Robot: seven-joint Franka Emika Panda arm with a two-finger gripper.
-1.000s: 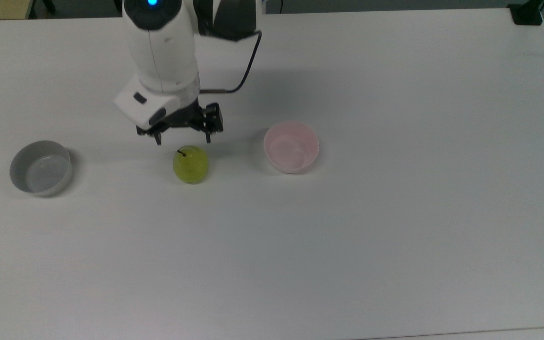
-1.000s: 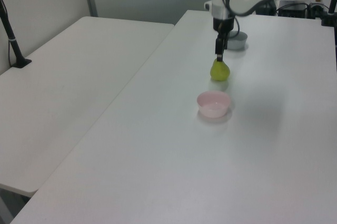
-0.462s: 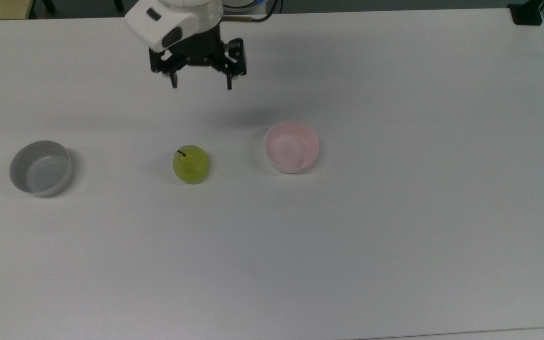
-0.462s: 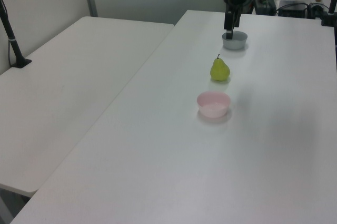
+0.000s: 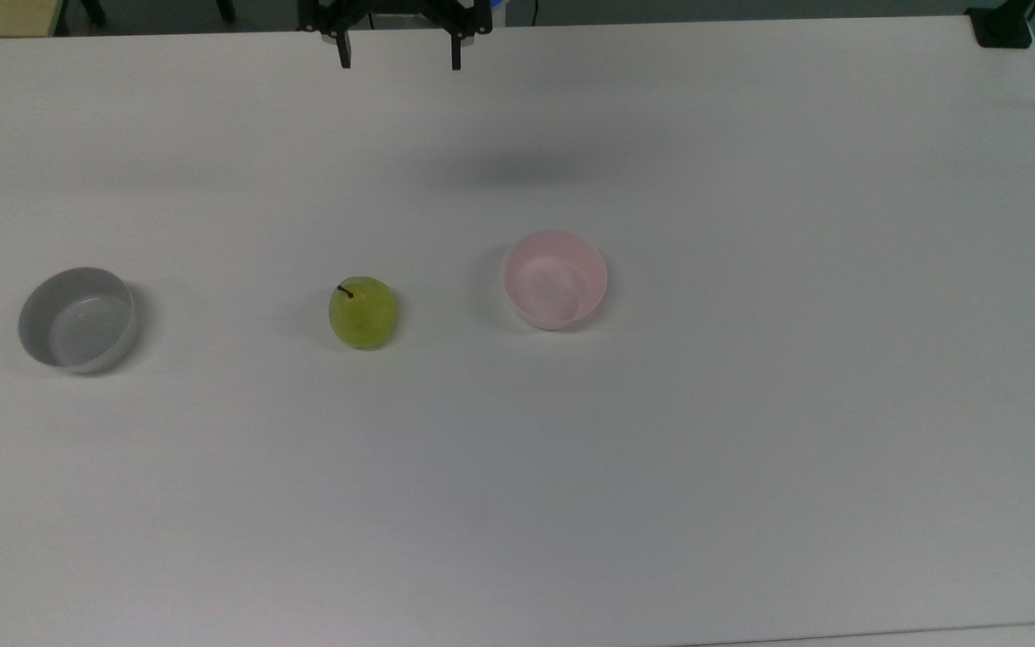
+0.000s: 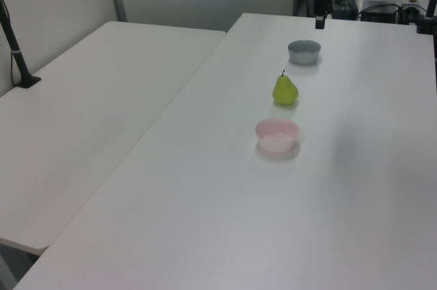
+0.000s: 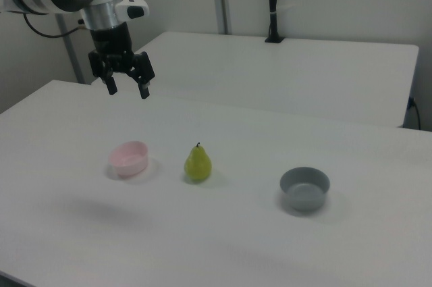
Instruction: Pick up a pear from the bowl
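So the end effector was hanging high up with its fingers spread apart and nothing between them; in the top view it sat at the far edge of the worktop, well apart from everything. The pear was nowhere near the pink bowl; it stood upright on the bare worktop, stem up, below the end effector and toward the top view's bottom, a touch to the top view's left of it. The bowl sat empty, off to the top view's right of the end effector; a grey bowl sat well off to the top view's left. In the right view the pear was down and to the right view's right of the end effector.

Compared with a second ago: the end effector was just above the pear then; half a second ago it was already higher and farther back; now it was higher still. Pear and both bowls hadn't budged; looked to me like the arm was pulling away, not going in for a grab.
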